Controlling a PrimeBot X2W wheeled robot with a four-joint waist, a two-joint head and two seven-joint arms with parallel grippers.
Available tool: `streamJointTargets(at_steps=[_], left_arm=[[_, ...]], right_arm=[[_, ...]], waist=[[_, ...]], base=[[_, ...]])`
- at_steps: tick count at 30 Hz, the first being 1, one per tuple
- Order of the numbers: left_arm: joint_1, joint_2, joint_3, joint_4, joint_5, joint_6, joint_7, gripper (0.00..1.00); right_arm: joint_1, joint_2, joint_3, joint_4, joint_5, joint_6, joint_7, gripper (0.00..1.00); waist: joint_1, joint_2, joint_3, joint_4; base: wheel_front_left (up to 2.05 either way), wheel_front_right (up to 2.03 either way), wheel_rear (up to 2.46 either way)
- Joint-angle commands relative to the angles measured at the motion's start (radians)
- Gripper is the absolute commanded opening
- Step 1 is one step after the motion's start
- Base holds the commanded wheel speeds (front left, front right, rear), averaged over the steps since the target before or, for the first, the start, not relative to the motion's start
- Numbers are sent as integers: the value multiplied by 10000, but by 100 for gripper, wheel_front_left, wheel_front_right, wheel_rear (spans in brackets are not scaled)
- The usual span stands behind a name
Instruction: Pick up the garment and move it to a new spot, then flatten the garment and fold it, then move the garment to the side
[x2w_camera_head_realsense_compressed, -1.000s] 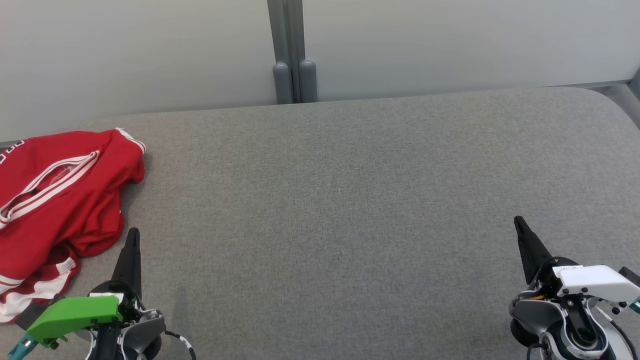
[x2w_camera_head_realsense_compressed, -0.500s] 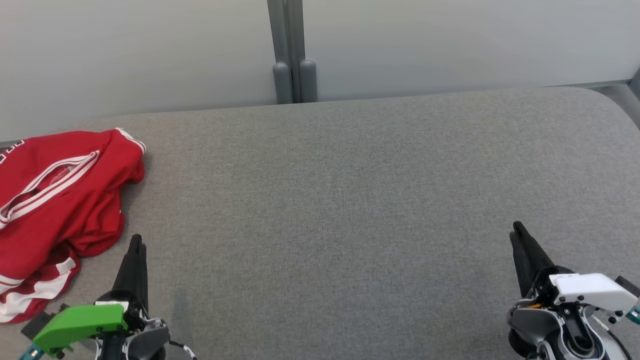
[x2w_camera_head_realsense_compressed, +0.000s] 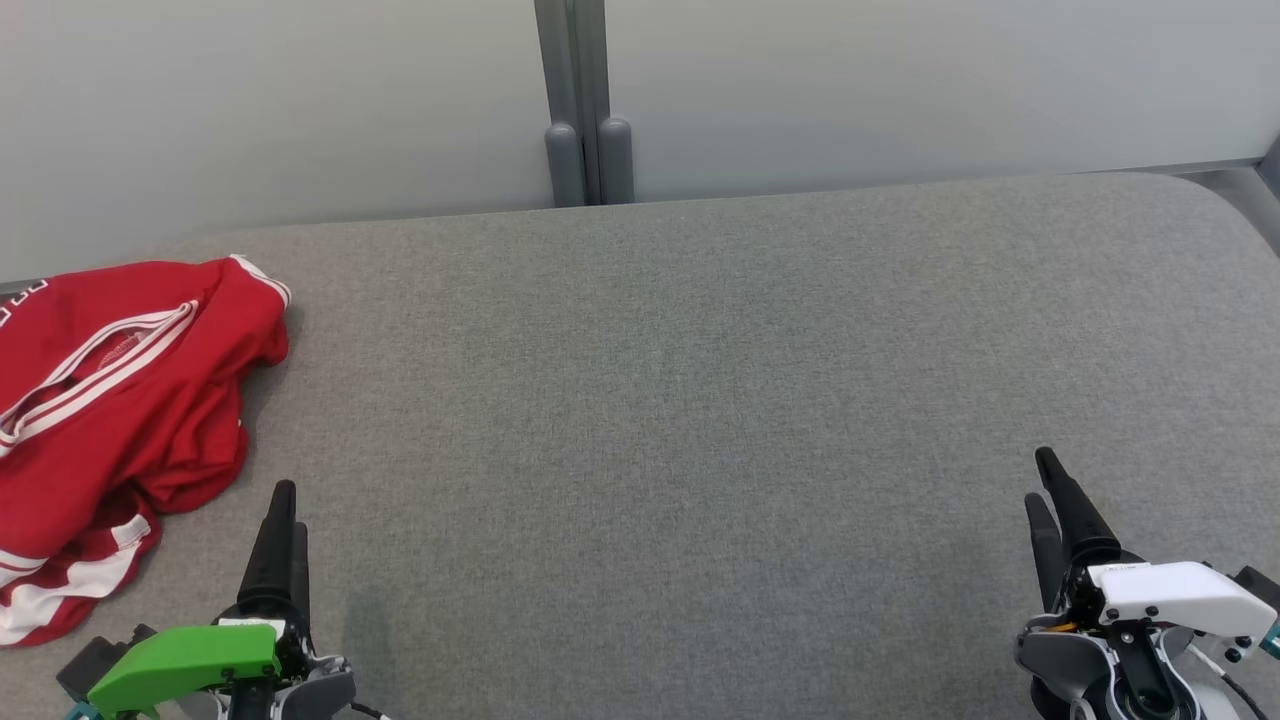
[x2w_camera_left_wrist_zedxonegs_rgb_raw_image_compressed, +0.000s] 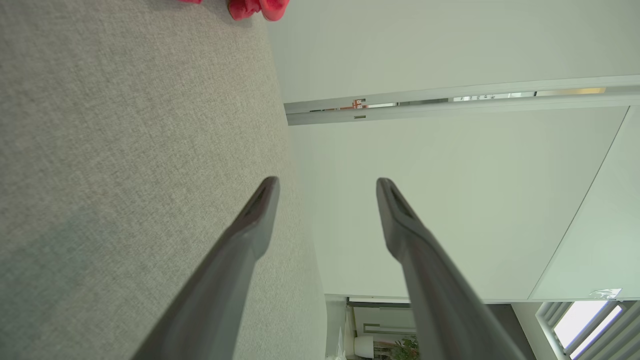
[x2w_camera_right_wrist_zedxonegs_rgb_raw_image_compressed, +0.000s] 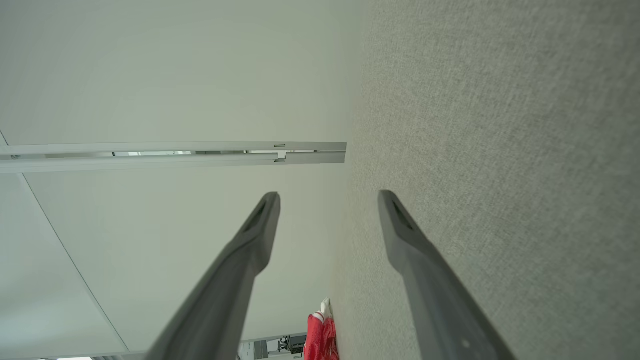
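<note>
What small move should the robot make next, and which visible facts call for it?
Probably reach the left gripper toward the red garment, lying untouched at the grey surface's left edge. Both grippers are open and empty, and the left one sits nearer than the right gripper.
</note>
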Motion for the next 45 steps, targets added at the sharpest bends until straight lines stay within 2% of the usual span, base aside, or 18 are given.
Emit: streamJointTargets(at_steps=[1,17,25,39,45], left_arm=[[-186,41,-15,-140,324,-11,-119,100],[-266,65,-341,-532,3236,163,-779,100],[-241,77,-654,-774,4724,522,-1079,100],[-243,96,-1023,-957,7454,917,-1541,100],[-181,103,-1109,-1065,8288,1059,-1710,100]], right_arm=[[-69,-48,-6,-223,-377,3,-124,100],[-15,-71,113,-808,-3735,3,-786,100],[36,-80,302,-1030,-5460,4,-1085,100],[82,-97,424,-887,-7697,4,-1546,100],[80,-102,462,-889,-8464,4,-1714,100]], waist=[[0,0,5,4],[0,0,101,29],[0,0,137,26],[0,0,206,42],[0,0,225,46]], base=[[0,0,0],[0,0,0],[0,0,0],[0,0,0],[0,0,0]])
